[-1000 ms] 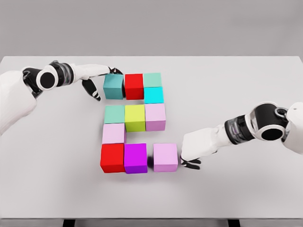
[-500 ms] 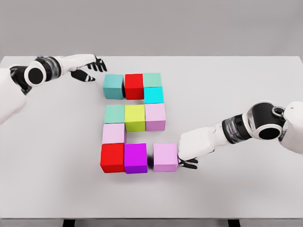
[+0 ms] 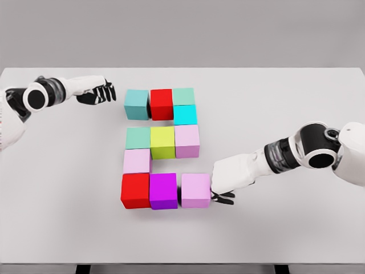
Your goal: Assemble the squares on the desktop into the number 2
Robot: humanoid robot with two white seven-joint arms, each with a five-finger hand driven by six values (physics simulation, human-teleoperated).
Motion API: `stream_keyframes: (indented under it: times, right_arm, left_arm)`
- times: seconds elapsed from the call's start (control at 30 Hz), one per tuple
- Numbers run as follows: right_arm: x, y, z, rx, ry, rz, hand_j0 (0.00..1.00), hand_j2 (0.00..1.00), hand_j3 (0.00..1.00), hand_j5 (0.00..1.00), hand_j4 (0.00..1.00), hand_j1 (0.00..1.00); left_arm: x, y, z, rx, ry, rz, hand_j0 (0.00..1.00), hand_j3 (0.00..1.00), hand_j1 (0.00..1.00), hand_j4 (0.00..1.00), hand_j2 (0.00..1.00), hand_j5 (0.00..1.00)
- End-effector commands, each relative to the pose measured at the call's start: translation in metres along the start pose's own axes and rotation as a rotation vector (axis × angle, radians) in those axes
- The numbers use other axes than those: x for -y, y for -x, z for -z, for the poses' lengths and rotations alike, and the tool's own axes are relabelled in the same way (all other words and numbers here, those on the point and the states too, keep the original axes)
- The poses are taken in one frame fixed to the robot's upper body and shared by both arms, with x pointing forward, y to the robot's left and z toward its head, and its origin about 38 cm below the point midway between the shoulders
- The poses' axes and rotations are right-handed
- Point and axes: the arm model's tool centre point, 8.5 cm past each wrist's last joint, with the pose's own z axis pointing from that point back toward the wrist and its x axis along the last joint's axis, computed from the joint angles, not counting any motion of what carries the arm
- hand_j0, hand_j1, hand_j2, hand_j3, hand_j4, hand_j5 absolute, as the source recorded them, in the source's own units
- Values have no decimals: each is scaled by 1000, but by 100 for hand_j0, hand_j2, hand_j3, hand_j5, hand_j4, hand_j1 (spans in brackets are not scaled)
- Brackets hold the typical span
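Observation:
Coloured cubes lie in a block pattern at the table's middle. The top row is a teal cube (image 3: 137,104), a red cube (image 3: 161,104) and a mint cube (image 3: 183,96), with a cyan cube (image 3: 185,115) under the mint one. The middle row is mint, yellow-green (image 3: 162,142) and lilac. A pale pink cube (image 3: 137,161) sits below its left end. The bottom row is red (image 3: 135,190), purple (image 3: 163,190) and a lilac cube (image 3: 196,190). My right hand (image 3: 221,197) rests open against that lilac cube's right face. My left hand (image 3: 102,92) hangs open left of the teal cube, apart from it.
The white table (image 3: 296,97) spans the view, with its front edge near the bottom of the picture. My left forearm (image 3: 51,94) lies along the far left and my right forearm (image 3: 285,154) crosses the right side.
My right hand has slid the lilac cube a little left, still just short of the purple cube. My left hand has drawn back leftward from the teal cube.

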Motion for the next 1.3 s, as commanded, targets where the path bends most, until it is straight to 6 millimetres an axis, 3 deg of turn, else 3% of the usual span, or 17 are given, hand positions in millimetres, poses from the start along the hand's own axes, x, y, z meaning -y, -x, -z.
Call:
stream_keyframes:
  times: [0.0,0.5,1.27]
  right_arm:
    - [1,0,1,3,5,2,12,12,12,12,12,12]
    - [3,0,1,3,7,0,12,12,12,12,12,12]
    - [4,3,0,-4,6,1,12,12,12,12,12,12]
  left_arm:
    - [0,-3,0,7,8,2,47,47,47,47,47,47]
    - [2,-18,2,58,24,22,48,48,48,48,48,48]
    - [8,-22,4,91,33,32,48,48,48,48,48,48]
